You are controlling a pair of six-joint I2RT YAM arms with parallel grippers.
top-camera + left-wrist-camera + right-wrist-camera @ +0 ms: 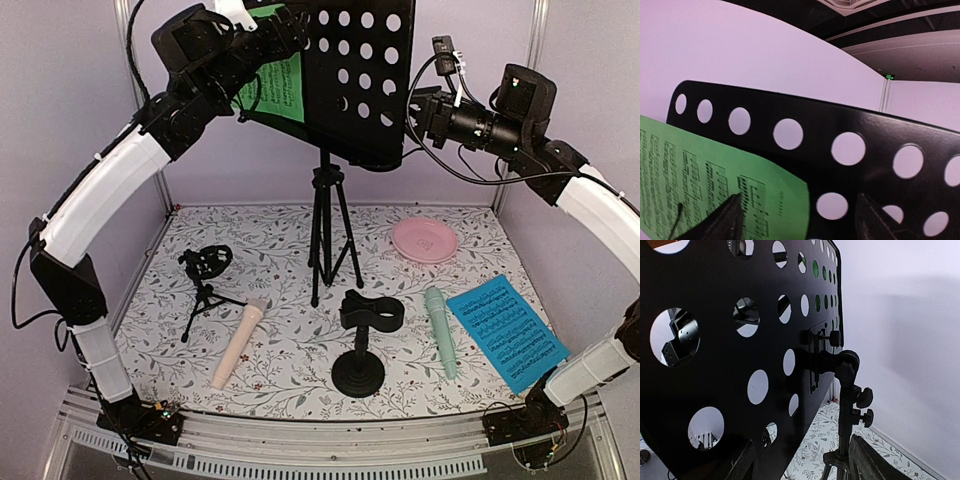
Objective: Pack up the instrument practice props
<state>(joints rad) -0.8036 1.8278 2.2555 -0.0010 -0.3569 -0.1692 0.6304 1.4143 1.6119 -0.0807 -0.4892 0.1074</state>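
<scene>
High above the bench [290, 375], toward its rear, both of my arms are up at the black perforated music stand [355, 80], which stands upright on its tripod legs. A green sheet-music page [280, 85] rests on the stand's desk, on its left side.

My left jaws are at the desk's upper left corner, over the green page. In the left wrist view the two fingers [722, 220] stand apart. One sits in front of the green page and the other in front of the bare black desk, and the page's right edge falls in the gap between them. Neither finger is clamped on anything, and I cannot tell whether either touches the page.

My right jaws are just beside the desk's right edge. The right wrist view looks at the desk's back. There the fingers [867, 462] are apart, with the desk's lower edge and the stand's post showing beyond the gap. Nothing is gripped.

Down on the bench, from left to right, are:
- a small tripod mic holder [205, 280]
- a beige toy microphone [240, 343] lying flat
- a round-based mic holder [365, 335] standing upright
- a mint toy microphone [442, 330] lying flat
- a blue sheet-music page [505, 332] just beside the mint microphone

A round pink plate [425, 240] sits behind the mint microphone.
</scene>
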